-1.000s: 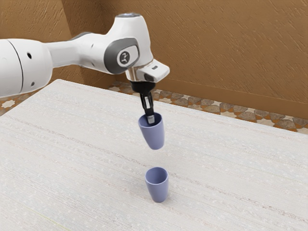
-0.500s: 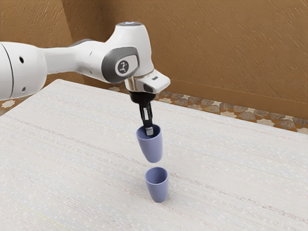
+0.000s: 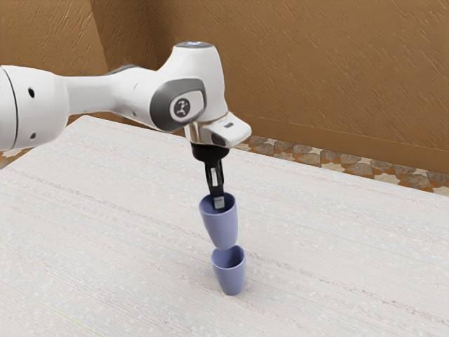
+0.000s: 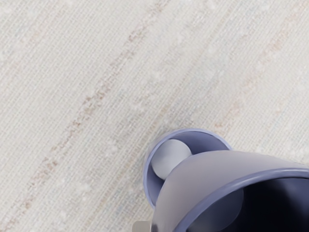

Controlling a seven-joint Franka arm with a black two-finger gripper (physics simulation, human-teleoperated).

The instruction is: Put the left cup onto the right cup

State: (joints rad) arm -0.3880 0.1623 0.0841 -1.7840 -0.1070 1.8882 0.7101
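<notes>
Nearest the camera in the exterior view, the pale, streaked worktop [image 3: 105,281] carries the lower cup [image 3: 229,275] – lavender-blue, upright, mouth open upward. Directly over it hangs the upper cup [image 3: 219,226], same colour, leaning a little off vertical, with its narrow base right at the lower cup's mouth; whether the two touch, I cannot tell. Above that, the black hand [image 3: 218,202] points down and is clenched on the upper cup's rim, one finger inside the wall and one outside. From there the white arm [image 3: 105,95] runs off to the exterior view's left. Behind the worktop lie a tiled floor [image 3: 351,167] and a brown wall [image 3: 337,63].

From the wrist camera, the upper cup [image 4: 217,176] looms close under the hand – beyond it, partly covered, is the lower cup [image 4: 170,157], and the worktop [image 4: 72,96] lies past both.
</notes>
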